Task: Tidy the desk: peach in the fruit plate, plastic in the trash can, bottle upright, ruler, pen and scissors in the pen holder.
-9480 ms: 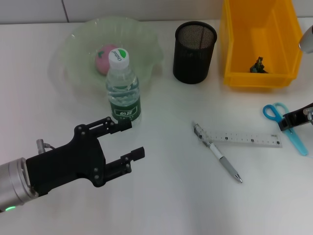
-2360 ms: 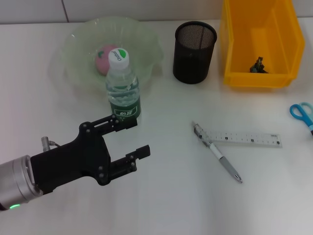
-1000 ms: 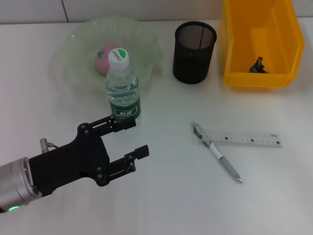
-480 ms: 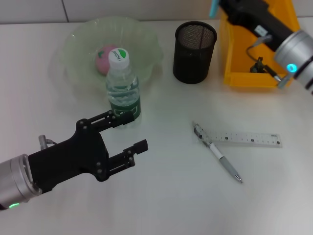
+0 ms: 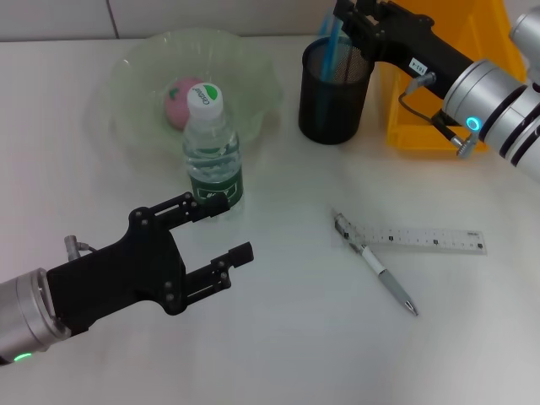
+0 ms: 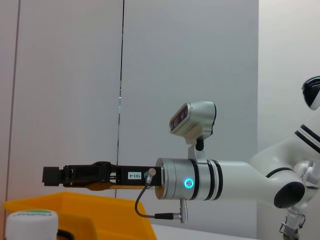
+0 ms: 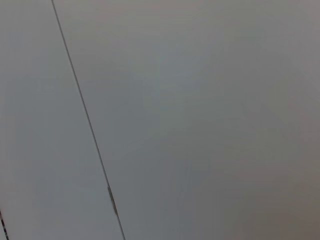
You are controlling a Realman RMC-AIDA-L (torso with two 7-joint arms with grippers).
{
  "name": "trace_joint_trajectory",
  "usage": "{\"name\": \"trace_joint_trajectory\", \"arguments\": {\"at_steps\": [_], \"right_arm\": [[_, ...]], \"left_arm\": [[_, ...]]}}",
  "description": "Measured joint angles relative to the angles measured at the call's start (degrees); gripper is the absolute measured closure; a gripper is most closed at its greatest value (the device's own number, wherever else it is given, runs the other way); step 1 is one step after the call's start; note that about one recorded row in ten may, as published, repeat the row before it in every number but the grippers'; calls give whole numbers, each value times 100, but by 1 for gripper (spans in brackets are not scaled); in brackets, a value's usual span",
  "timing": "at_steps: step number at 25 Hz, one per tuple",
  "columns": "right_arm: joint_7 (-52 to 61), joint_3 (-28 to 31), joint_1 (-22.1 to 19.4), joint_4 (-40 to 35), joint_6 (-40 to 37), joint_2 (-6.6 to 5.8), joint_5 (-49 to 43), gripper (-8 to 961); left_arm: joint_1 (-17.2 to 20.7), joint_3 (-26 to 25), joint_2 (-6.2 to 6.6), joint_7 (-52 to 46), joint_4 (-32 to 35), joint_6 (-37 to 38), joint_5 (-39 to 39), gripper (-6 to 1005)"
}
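My right gripper (image 5: 348,23) hangs over the black mesh pen holder (image 5: 335,105), shut on the blue scissors (image 5: 327,40), whose lower part dips inside the holder. The left wrist view shows that same right gripper (image 6: 56,175) from the side. The pink peach (image 5: 179,99) lies in the pale green fruit plate (image 5: 135,67). Just in front of the plate, the water bottle (image 5: 213,156) stands upright. My left gripper (image 5: 221,231) is open beside the bottle's base, holding nothing. The clear ruler (image 5: 419,239) and the pen (image 5: 377,272) lie crossed on the desk. The plastic is hidden.
A yellow bin (image 5: 483,34) stands at the back right, partly covered by my right arm (image 5: 494,97). Bare white desk stretches along the front, between my left gripper and the pen.
My right gripper has swung left from the desk right of the ruler to above the pen holder, lowering the scissors into it. The left gripper has stayed put.
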Motion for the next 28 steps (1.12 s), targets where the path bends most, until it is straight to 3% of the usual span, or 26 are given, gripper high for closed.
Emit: {"name": "trace_joint_trajectory", "arguments": {"at_steps": [9, 12, 13, 15, 16, 19, 20, 21, 23, 25, 27, 28], "right_arm": [[418, -188, -127, -144, -341, -38, -48, 514], [1460, -815, -460, -1003, -717, -66, -287, 452], [2498, -1326, -789, -1999, -931, -89, -661, 432], [3464, -1719, -1121, -3111, -1162, -138, -1265, 432], [3464, -1719, -1121, -3111, -1162, -138, -1265, 431], [4765, -1865, -1405, -4676, -1760, -202, -2563, 391], [5415, -1767, -1428, -5554, -2334, -229, -3577, 351], [5415, -1767, -1428, -5554, -2334, -229, -3577, 311], [5732, -1650, -1314, -6130, -2948, -274, -4452, 231], [5836, -1591, -1022, -6633, -3872, -338, -5726, 228], [5835, -1603, -930, -6717, -4064, -347, -6028, 225], [5803, -1660, -740, -6836, -4424, -348, -6653, 223]], "left_arm": [[22, 0, 1, 2, -3, 12, 0, 348], [31, 0, 0, 2, -2, 19, 0, 347], [36, 0, 0, -5, -1, 30, 0, 347], [45, 0, 1, -12, -1, 39, 0, 347], [49, 0, 0, -16, -1, 43, 0, 347], [54, 0, -1, -38, 3, 50, 0, 347], [46, 0, 0, -50, 4, 51, 0, 347], [46, 0, 0, -50, 4, 51, 0, 347], [37, 0, 0, -53, 2, 51, 0, 347], [29, 0, -3, -55, 0, 51, 0, 347], [23, 0, -5, -56, -2, 48, 0, 347], [17, 0, -8, -58, -10, 34, 0, 347]]}}
